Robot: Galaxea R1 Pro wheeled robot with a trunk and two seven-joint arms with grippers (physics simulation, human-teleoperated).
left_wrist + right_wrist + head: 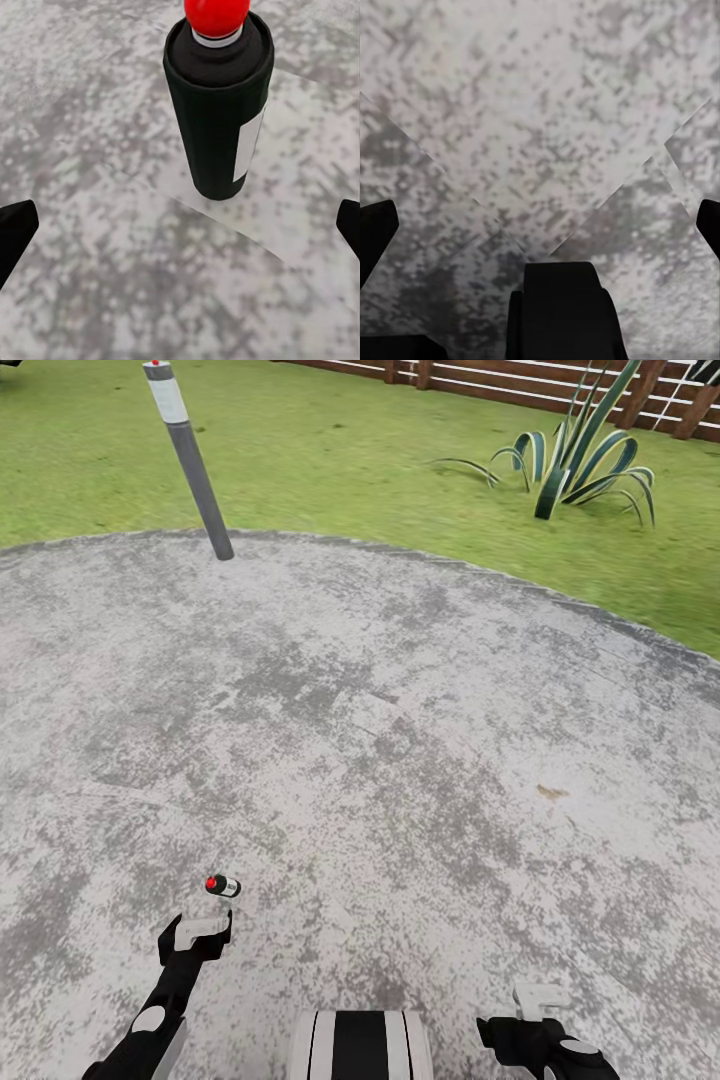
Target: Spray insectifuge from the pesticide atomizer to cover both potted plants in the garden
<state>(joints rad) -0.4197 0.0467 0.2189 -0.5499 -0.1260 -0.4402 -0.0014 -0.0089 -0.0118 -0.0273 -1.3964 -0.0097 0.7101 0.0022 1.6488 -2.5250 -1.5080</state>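
While it stands upright on the round grey mottled paved patio (380, 740), the small pesticide atomizer (223, 885), a dark cylinder with a white label and a red cap, rests just ahead of the left gripper (203, 931), near it but not touching. From the left wrist view the atomizer (217, 105) sits ahead of and between the two black fingertips (15, 232), which stand wide apart at the frame's edges and hold nothing. At the lower right of the head view, the right gripper (538, 1000) hovers over bare paving; its wrist view shows its black fingertips (376, 232) also spread wide and empty. Farther off, a slanted grey post with a white band (188, 455) stands at the patio's edge. Green lawn (330, 450) surrounds the paving, with a potless striped spiky plant (580, 460) near a brown slatted wooden fence (520, 382).
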